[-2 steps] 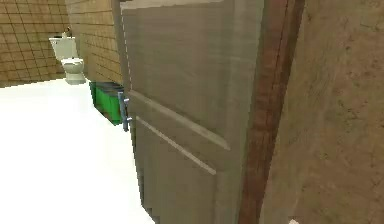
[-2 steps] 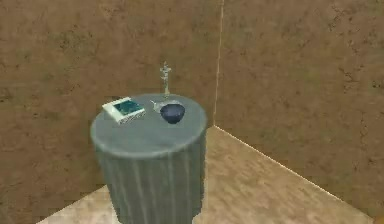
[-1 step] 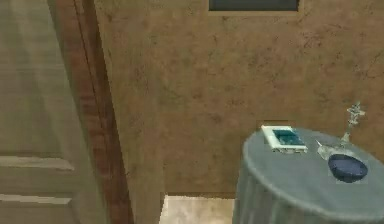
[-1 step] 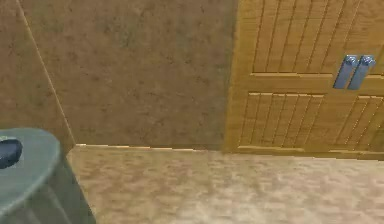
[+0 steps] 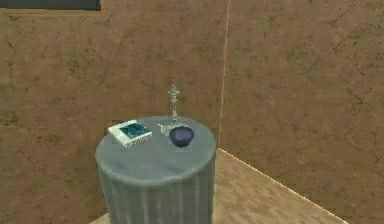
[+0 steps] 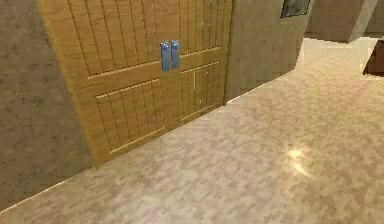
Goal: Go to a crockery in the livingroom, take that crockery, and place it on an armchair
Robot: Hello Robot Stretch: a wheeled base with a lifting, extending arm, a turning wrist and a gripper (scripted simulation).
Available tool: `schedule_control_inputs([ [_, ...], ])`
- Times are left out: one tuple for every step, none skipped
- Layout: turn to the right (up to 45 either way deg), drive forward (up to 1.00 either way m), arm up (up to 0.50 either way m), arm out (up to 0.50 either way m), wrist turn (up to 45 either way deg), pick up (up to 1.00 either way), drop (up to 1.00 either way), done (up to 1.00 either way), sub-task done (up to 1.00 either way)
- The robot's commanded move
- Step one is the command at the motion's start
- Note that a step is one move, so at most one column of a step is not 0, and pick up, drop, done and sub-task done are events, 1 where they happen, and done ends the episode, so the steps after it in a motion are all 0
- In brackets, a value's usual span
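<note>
forward view: blue bowl on round table

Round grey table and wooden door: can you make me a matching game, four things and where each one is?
1 small dark blue bowl
2 flat teal-and-white book
3 thin grey upright stand
4 two blue handles

A on the round grey table, left part
B on the wooden double door
C just behind the bowl
D on the table, right part

Pairs: 1-D, 2-A, 3-C, 4-B
</note>
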Motion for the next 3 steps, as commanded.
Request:
schedule_control_inputs([
  [21.0,0.00,0.00,0.00,0.0,0.00,0.00,0.00,0.00],
  [0.0,0.85,0.00,0.00,0.0,0.00,0.00,0.00,0.00],
  [-3.0,0.00,0.00,0.00,0.0,0.00,0.00,0.00,0.00],
])
